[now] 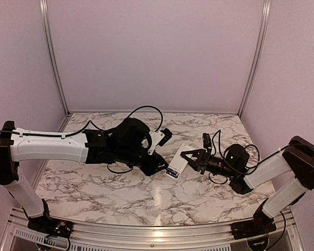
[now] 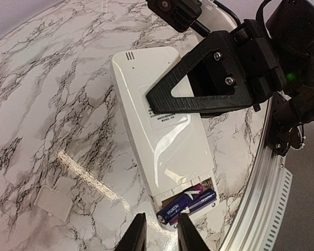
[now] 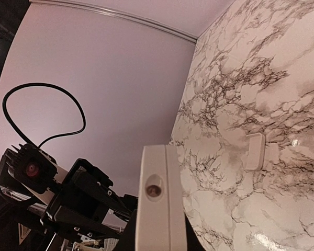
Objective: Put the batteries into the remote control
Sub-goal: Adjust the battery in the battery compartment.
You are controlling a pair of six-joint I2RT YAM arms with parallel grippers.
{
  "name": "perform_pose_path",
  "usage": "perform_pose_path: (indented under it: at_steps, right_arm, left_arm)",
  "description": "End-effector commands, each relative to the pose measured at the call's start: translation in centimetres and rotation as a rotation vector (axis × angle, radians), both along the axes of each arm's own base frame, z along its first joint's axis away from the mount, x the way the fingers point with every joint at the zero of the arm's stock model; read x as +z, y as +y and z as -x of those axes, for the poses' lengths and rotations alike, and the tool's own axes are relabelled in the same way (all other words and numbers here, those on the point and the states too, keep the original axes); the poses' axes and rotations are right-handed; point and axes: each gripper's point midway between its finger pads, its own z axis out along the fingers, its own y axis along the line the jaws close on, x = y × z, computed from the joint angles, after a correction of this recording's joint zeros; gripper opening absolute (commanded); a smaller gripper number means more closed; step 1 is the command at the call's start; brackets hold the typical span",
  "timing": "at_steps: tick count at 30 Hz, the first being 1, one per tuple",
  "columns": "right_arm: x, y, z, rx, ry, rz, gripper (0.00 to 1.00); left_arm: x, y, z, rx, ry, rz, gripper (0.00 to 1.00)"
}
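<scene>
Left wrist view is showing my left tool (image 2: 162, 235) narrowly parted at a purple battery (image 2: 187, 204) reading HUATAI; whether it is pinching, I cannot tell. The battery is lying in the open bay of the remote control (image 2: 141, 83). A cover plate (image 2: 53, 201) is lying apart on the tabletop (image 2: 52, 104); farther on, my right tool (image 1: 187, 159) is clamping the remote control.

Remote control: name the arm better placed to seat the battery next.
Left. The left claw hovers right at the exposed battery in the open end of the remote control, while the right claw is busy clamping that handset steady.
</scene>
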Motion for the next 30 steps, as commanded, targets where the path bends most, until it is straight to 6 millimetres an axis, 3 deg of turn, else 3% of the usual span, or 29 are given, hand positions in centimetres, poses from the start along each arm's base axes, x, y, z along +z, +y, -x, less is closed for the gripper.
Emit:
perform_pose_path:
  at_steps: [1,30]
  right_arm:
    - [1.5,-0.2,-0.4,-0.013,-0.029,-0.032,0.00]
    - [1.7,-0.1,-0.4,-0.009,-0.039,-0.037,0.00]
  left_arm:
    - [-0.4,-0.2,0.0,0.000,-0.004,-0.041,0.21]
    - [-2.2,-1.2,0.6,-0.027,0.006,-0.104,0.10]
